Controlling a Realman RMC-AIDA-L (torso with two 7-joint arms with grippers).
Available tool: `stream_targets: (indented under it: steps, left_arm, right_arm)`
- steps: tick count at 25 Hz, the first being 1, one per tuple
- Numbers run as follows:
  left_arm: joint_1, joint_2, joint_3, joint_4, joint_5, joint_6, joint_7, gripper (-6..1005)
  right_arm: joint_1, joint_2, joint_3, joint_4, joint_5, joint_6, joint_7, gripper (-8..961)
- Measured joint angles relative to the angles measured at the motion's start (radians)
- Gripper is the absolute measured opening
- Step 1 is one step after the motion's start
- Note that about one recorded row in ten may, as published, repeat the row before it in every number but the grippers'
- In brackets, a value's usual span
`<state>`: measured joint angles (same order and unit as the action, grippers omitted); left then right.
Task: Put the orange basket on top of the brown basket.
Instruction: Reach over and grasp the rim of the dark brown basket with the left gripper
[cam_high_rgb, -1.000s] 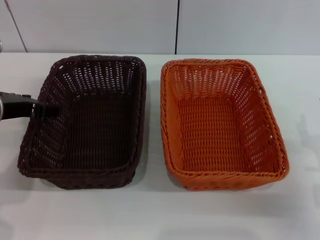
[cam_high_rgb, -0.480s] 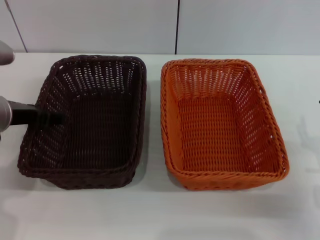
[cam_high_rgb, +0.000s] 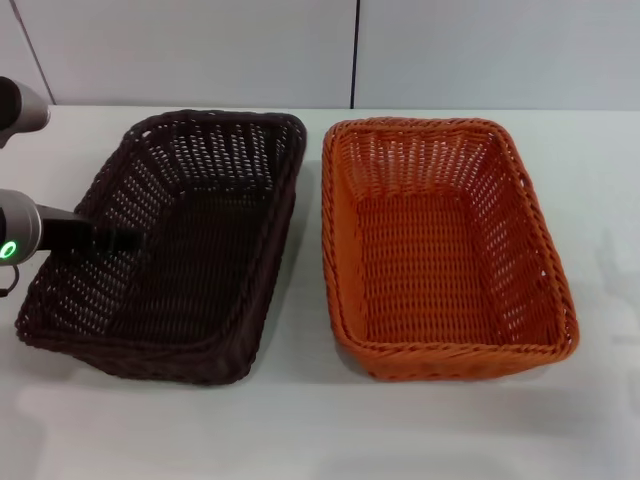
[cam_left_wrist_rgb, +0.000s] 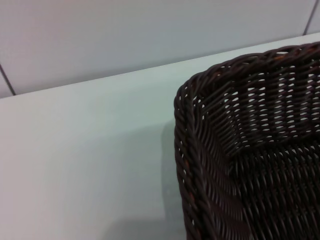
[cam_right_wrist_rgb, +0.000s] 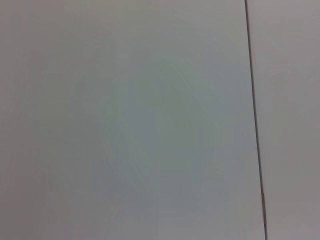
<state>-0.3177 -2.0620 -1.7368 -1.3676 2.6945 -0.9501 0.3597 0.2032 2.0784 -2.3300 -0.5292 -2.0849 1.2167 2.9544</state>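
The brown basket (cam_high_rgb: 190, 270) is on the left of the white table, with the orange basket (cam_high_rgb: 430, 250) beside it on the right, a narrow gap between them. My left gripper (cam_high_rgb: 108, 240) reaches in from the left across the brown basket's left wall and is shut on that wall. The brown basket sits skewed and rests on the table. One of its corners fills the left wrist view (cam_left_wrist_rgb: 240, 150). The orange basket is empty and rests flat. My right gripper is out of view.
The white table (cam_high_rgb: 300, 430) runs to a pale panelled wall (cam_high_rgb: 200, 50) at the back. The right wrist view shows only a pale surface with a dark seam (cam_right_wrist_rgb: 254, 120).
The brown basket has shifted and turned: its near left corner swung left and its far right corner moved toward the orange basket. My left gripper pushed a little farther over its wall.
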Motion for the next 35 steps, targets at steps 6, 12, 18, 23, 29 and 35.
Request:
stream_targets:
  steps: [6,12,18,23,29,35]
  left_arm:
    - [-0.001,0.002,0.013,-0.021,0.004,-0.015,0.008,661]
    - [0.001,0.003,0.01,-0.035,0.003,-0.042,0.052,505]
    - [0.007,0.003,-0.009,-0.1,-0.005,-0.12,0.165,396]
    - [0.011,0.003,-0.054,-0.184,-0.008,-0.222,0.306,333]
    - [-0.01,0.004,-0.133,-0.215,-0.043,-0.304,0.452,302]
    - [-0.063,0.007,-0.304,-0.212,-0.162,-0.459,0.685,289]
  right_arm:
    - [0.002,0.0,0.0,-0.003,-0.001,0.001,0.0,711]
    - [0.002,0.0,0.0,-0.005,-0.001,0.003,0.0,711]
    - [-0.001,0.0,0.0,-0.008,0.001,0.016,0.0,710]
    - [-0.004,0.001,0.0,-0.008,0.002,0.027,0.0,710]
    - [-0.01,0.003,-0.006,-0.016,0.003,0.044,0.0,710]
    - [-0.03,0.003,-0.01,-0.04,0.0,0.071,0.0,710]
